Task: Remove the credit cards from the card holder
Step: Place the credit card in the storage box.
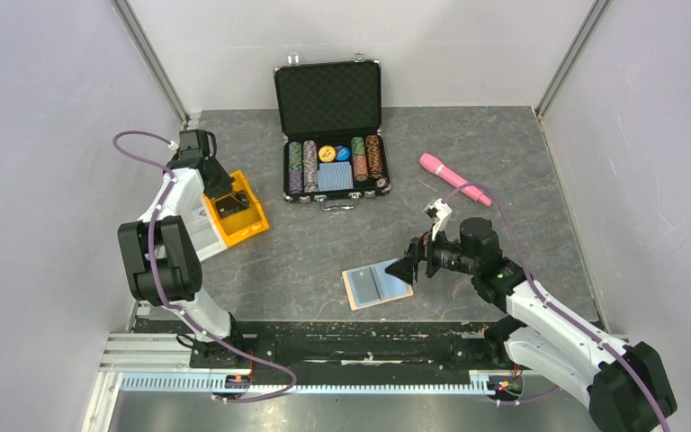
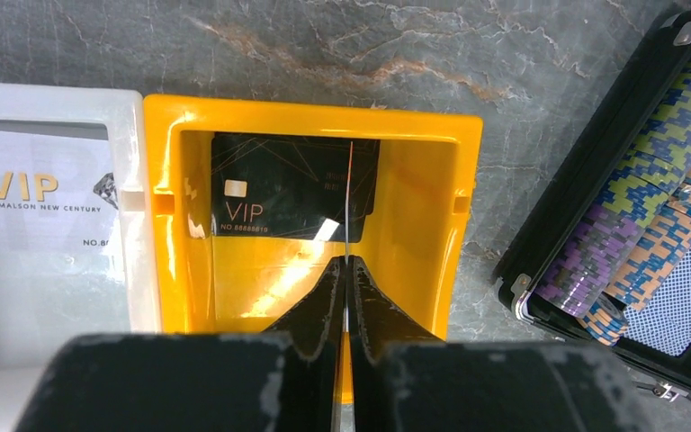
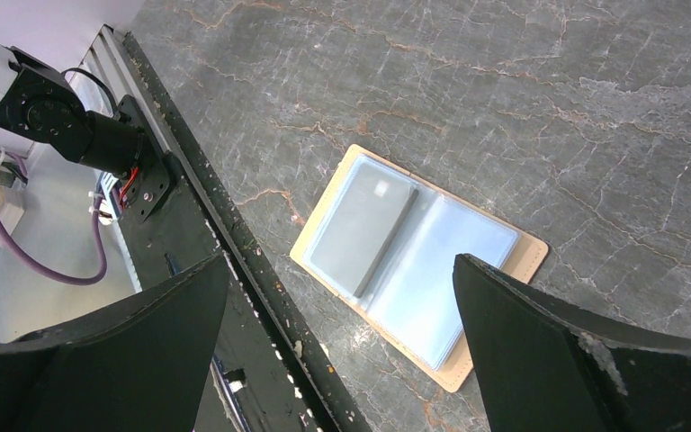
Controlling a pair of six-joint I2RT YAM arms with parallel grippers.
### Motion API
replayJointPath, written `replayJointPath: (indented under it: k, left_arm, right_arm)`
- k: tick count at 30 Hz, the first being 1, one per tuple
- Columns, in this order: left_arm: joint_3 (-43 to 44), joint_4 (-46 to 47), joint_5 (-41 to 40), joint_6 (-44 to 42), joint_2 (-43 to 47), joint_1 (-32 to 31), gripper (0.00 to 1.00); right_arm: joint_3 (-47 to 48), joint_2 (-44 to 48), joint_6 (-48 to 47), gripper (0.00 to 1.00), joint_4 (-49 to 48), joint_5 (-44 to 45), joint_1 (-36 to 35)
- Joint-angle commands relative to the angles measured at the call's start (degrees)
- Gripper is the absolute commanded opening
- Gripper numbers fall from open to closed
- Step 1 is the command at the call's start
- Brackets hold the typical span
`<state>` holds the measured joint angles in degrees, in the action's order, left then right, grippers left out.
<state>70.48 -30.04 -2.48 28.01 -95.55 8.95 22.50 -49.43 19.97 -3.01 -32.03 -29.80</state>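
Note:
The card holder (image 1: pixel 376 285) (image 3: pixel 495 241) lies open on the table near the front edge, tan with blue-grey sleeves. A grey card (image 3: pixel 360 225) sits in its left sleeve. My right gripper (image 1: pixel 407 268) (image 3: pixel 342 261) hovers just right of it, open and empty. My left gripper (image 1: pixel 227 203) (image 2: pixel 346 263) hangs over the yellow bin (image 1: pixel 250 220) (image 2: pixel 315 110), shut on a thin credit card (image 2: pixel 348 198) seen edge-on. A black VIP card (image 2: pixel 279 193) lies on the bin's floor.
A white bin (image 2: pixel 54 99) adjoins the yellow one on its left, with a white VIP card (image 2: pixel 36 193) in it. An open black poker-chip case (image 1: pixel 333 135) (image 2: pixel 648 225) stands at the back centre. A pink object (image 1: pixel 454 178) lies at the right.

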Motion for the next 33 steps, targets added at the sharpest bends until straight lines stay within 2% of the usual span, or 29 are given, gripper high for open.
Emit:
replayJointPath:
  k: [1, 6, 15, 28, 33]
  left_arm:
    - [2.3, 2.27, 0.37, -2.32, -0.9, 0.37, 0.08]
    - [2.58, 2.18, -0.36, -2.59, -1.62, 0.45, 0.1]
    - [3.6, 1.34, -0.59, -2.48, -3.11, 0.41, 0.22]
    - [5.98, 0.07, -1.35, -3.14, -5.17, 0.4, 0.32]
    - [6.43, -0.19, -0.78, -3.01, -5.88, 0.41, 0.33]
  right_arm:
    - [0.73, 1.27, 0.33, 0.98, -1.73, 0.79, -0.16]
    - [0.86, 2.04, -0.41, 0.98, -0.77, 1.38, -0.17]
    - [1.75, 2.41, -0.99, 0.98, 0.46, 1.8, -0.16]
    - [2.19, 2.5, -1.39, 0.98, 0.9, 2.14, -0.13]
    - [2.46, 2.47, -1.57, 0.98, 1.2, 2.13, -0.17]
